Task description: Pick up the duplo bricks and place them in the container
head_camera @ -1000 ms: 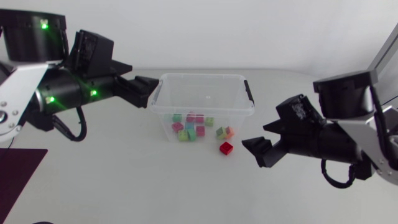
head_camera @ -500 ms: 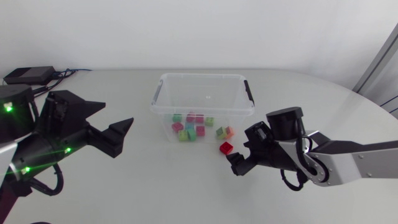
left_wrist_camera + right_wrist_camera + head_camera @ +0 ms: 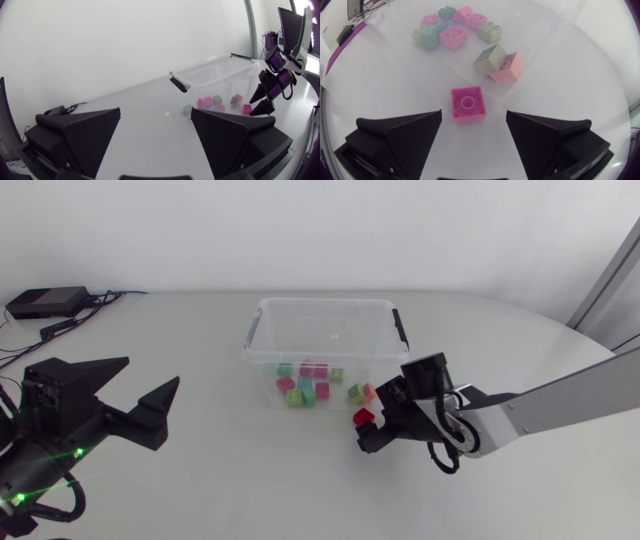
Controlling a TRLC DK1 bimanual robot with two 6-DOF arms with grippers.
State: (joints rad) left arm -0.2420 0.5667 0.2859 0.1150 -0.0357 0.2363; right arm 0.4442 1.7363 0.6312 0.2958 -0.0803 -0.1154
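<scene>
Near left: left gripper (image 3: 156,112), fingers spread wide, empty. Near right: right gripper (image 3: 473,117), released, a finger either side of red brick (image 3: 468,103), touching neither; brick flat on table (image 3: 250,480), studs down. Just beyond: clear container (image 3: 325,304), open-topped, pile of bricks (image 3: 308,383) inside
</scene>
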